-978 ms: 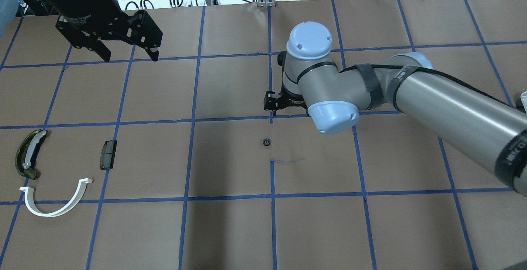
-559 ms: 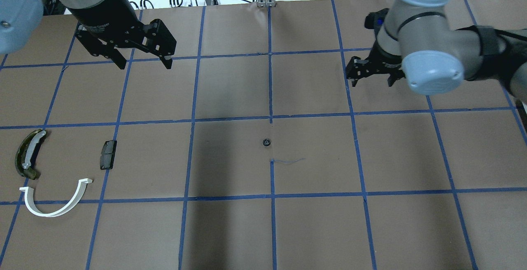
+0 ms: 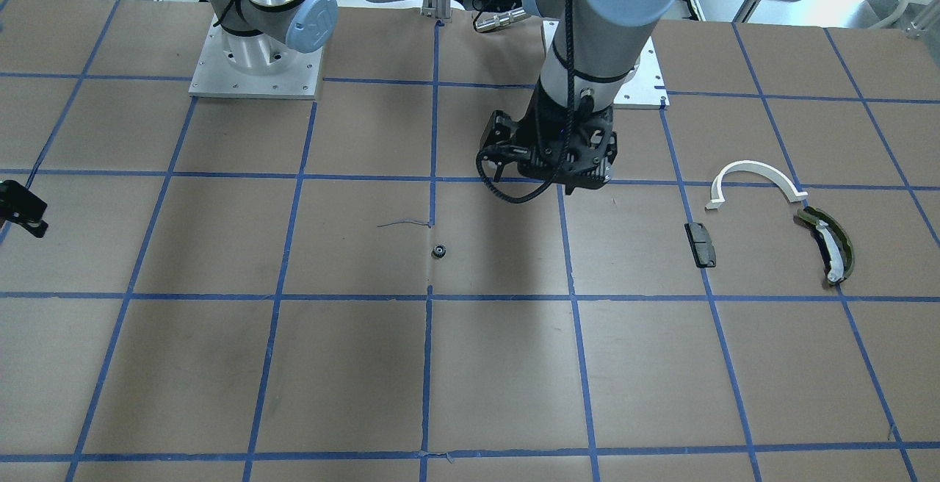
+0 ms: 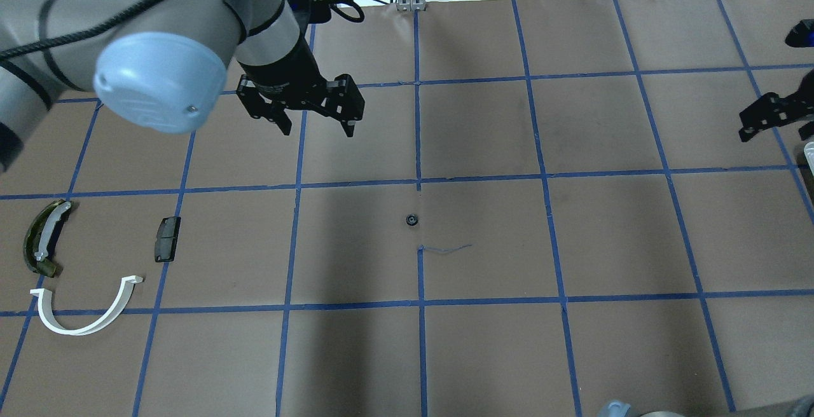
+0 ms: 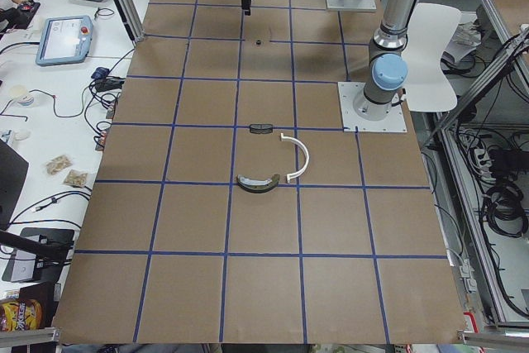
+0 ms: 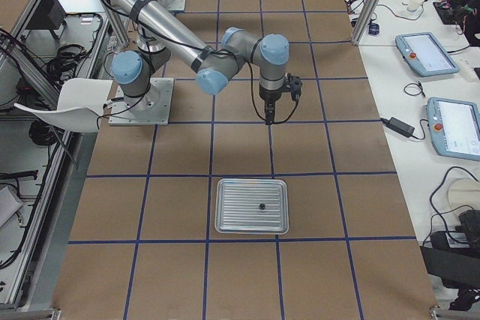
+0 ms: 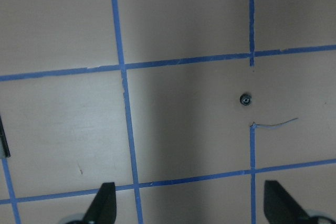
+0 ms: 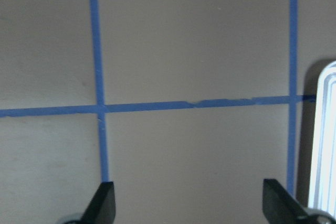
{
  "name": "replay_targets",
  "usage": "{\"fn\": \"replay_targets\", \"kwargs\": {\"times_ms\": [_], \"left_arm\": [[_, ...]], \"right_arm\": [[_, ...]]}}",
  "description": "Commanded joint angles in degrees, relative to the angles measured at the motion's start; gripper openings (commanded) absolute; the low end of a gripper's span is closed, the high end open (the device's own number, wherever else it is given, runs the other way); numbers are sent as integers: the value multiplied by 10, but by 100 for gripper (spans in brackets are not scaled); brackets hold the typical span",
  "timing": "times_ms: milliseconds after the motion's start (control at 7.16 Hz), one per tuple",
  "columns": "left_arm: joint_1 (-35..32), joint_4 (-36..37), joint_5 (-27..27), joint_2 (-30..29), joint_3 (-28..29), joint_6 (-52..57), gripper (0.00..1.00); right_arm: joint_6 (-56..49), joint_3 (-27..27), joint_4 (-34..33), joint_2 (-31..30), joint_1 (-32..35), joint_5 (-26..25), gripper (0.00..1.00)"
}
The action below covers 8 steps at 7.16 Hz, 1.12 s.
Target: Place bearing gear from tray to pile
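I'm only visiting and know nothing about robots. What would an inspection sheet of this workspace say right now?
Surface: table covered in brown paper with a blue tape grid.
Job's things: bearing gear lies alone mid-table; tray holds one small dark part; pile of three parts, none touching: white half-ring, dark grey block, olive-green shoe.
Clutter: thin squiggle beside the gear; thread or mark, cannot tell.
Grippers: left gripper open, empty; right gripper open, empty.
Cables: black cable looped at the left wrist.
Surroundings: tablets on a side bench; white chair.
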Motion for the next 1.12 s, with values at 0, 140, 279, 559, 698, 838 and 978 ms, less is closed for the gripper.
{"fn": "replay_targets", "kwargs": {"times_ms": [0, 140, 279, 559, 698, 838, 978], "left_arm": [[-52, 136, 7, -37, -72, -75, 100], [-63, 140, 17, -61, -72, -96, 100], [-78, 139, 41, -80, -77, -97, 100], [-117, 143, 70, -110, -62, -157, 100], [-123, 151, 71, -138, -64, -187, 100], [-132, 202, 68, -155, -67, -221, 100], [-140, 206, 64, -170, -75, -257, 100]], "right_arm": [[-54, -37, -52, 75, -77, -3, 97], [-87, -89, -53, 130, -99, -21, 95], [-116, -139, -53, 182, -111, -23, 95], [-113, -171, -55, 235, -113, -35, 93], [-113, -173, -56, 237, -114, -45, 92], [-113, -173, -56, 246, -122, -61, 89], [-119, -178, -78, 266, -132, -62, 86]]}}
